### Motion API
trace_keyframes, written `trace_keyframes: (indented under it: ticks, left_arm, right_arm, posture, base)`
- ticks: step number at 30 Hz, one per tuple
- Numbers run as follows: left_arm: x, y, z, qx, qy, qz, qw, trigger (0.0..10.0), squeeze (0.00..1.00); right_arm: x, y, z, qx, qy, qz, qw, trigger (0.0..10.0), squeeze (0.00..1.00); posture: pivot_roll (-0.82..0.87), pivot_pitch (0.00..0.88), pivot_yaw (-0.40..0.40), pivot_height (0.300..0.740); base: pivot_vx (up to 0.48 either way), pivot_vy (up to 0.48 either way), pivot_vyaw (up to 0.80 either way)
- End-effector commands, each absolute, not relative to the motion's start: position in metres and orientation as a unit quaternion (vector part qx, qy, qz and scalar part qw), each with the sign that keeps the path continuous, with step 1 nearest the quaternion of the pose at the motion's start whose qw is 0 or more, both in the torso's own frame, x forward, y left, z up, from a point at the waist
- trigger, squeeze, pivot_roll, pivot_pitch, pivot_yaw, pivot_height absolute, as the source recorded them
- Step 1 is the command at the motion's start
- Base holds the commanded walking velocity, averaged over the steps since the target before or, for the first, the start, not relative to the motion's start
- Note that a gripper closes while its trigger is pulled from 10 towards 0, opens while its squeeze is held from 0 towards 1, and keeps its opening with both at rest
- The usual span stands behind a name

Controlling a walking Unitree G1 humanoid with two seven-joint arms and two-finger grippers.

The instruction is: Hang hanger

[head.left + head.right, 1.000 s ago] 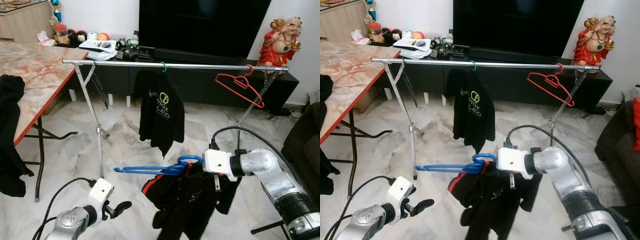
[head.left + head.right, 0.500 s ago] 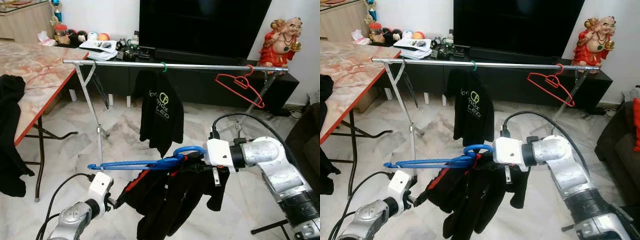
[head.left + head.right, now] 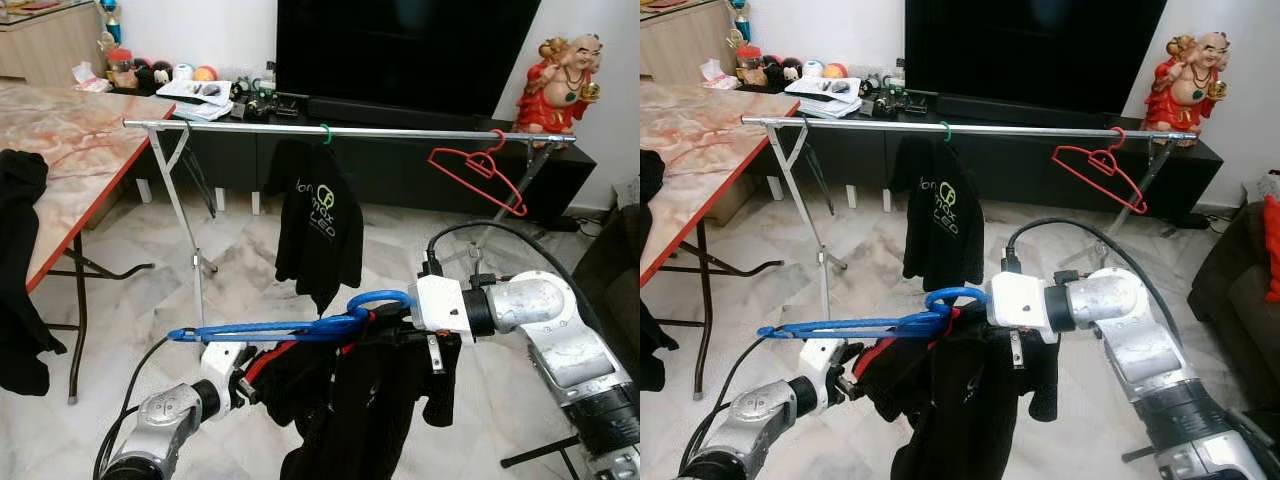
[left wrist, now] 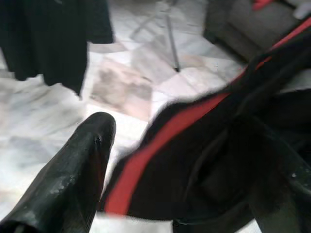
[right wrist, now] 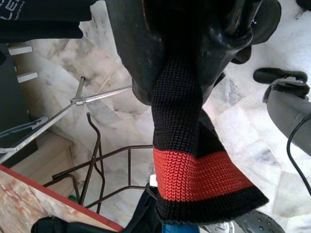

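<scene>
Right pincer (image 3: 392, 322) grips blue hanger (image 3: 290, 326) by its hook end.

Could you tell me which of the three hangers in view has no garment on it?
The red plastic hanger at the rail's right end hangs bare. The green-hooked hanger carries a black printed shirt, and the blue hanger bears a black garment with red trim.

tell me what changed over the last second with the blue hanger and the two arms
The right end effector lifted the blue plastic hanger with its black, red-trimmed garment higher. The left end effector, apart from the cloth a second ago, moved up into the garment's left edge. The silver clothes rail, hanging black shirt and red hanger stayed put.
</scene>
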State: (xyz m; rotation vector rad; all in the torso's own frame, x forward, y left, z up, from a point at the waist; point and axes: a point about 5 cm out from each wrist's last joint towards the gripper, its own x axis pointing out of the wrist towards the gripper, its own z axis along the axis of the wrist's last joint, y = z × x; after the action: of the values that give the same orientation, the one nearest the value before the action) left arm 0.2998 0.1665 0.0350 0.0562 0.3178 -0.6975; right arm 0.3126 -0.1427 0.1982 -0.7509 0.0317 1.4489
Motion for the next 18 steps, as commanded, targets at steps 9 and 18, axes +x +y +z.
trace_keyframes:
  ticks: [9,18]
  left_arm:
    - [0.2971,0.1647,0.0347,0.027,0.168,-0.384,0.907,0.0,0.00]
    - [0.2935,0.1642,0.0326,0.018,0.173,-0.395,0.902,0.0,0.00]
  right_arm:
    - [0.3145,-0.1467,0.2066,-0.342,0.003,0.636,0.692,0.0,0.00]
    - [0.3193,-0.1484,0.2084,-0.346,0.004,0.625,0.700,0.0,0.00]
  posture:
    - [0.00,0.000,-0.109,0.740]
    - [0.01,0.000,-0.114,0.740]
  base:
    - [0.000,0.000,0.00]
    - [0.000,0.000,0.00]
